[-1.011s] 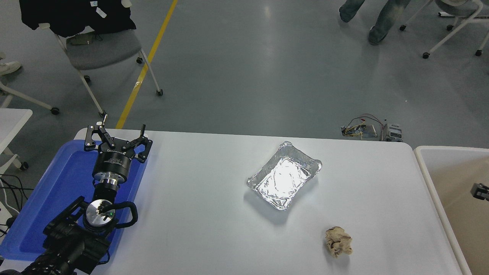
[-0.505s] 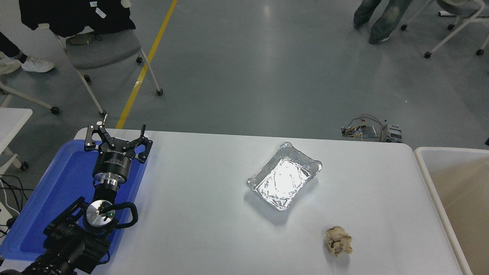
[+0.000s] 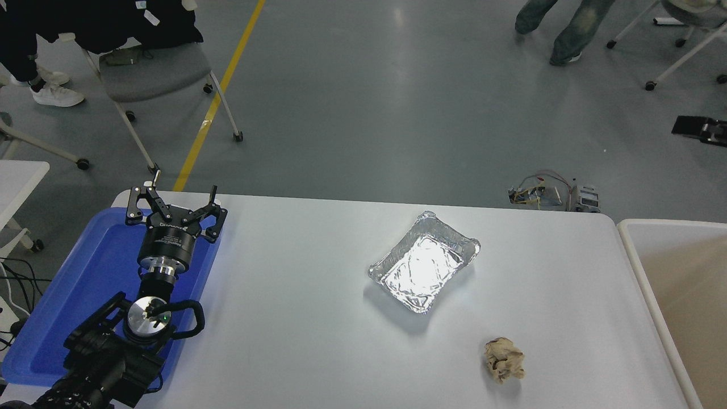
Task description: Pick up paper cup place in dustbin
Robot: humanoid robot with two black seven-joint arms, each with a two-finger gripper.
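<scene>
No paper cup is visible on the tabletop (image 3: 318, 352) or elsewhere in the head view; it may already lie inside the dustbin (image 3: 636, 267), but the visible part of the beige interior shows none. The dustbin stands against the tabletop's 3 o'clock edge, rim level with the surface, probably so items can be dropped in from a short reach. Toward 9 o'clock from the bin lie a crumpled tan paper ball (image 3: 504, 359) and, beyond it at centre, a foil tray (image 3: 423, 262). The left gripper (image 3: 172, 199) is parked over the blue tray (image 3: 85, 284) at 9 o'clock, fingers spread and empty. A black part (image 3: 700, 129), possibly the right arm, shows at 2 o'clock; its fingers cannot be judged.
</scene>
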